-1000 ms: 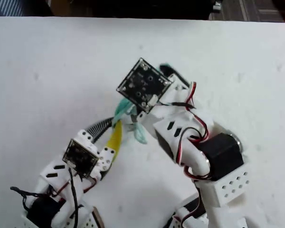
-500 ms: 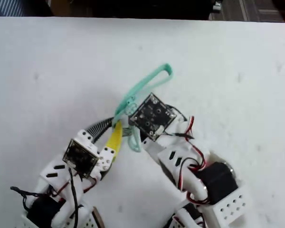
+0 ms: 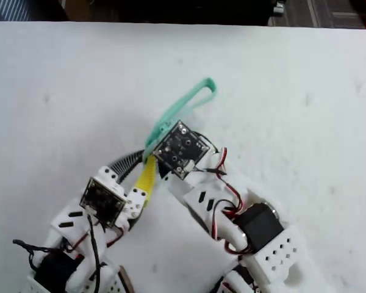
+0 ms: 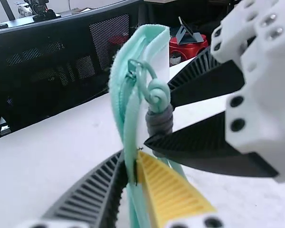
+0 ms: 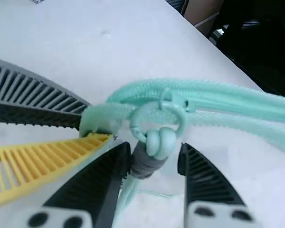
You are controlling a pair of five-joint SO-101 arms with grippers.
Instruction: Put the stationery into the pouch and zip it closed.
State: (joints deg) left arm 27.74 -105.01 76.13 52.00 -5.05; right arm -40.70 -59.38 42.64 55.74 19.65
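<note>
The mint-green pouch (image 3: 183,107) stands on its edge near the table's middle, its zip line (image 5: 228,102) facing up. My left gripper (image 4: 131,164), with one yellow finger (image 3: 147,177) and one grey, is shut on the pouch's near end. My right gripper (image 5: 154,154), with black fingers, sits right beside it, open around the zipper pull (image 5: 159,140), a mint knot on a grey cord (image 4: 157,121). From above, the right wrist's camera board (image 3: 180,148) hides that spot.
The white table (image 3: 305,91) stretches wide on all sides of the two arms. Its far edge (image 3: 171,22) meets a dark floor. The right arm's black servo (image 3: 259,226) and red wires lie at the near right.
My right gripper drew back along the pouch toward the left gripper. The pouch's far length has come into sight. The left arm stayed put.
</note>
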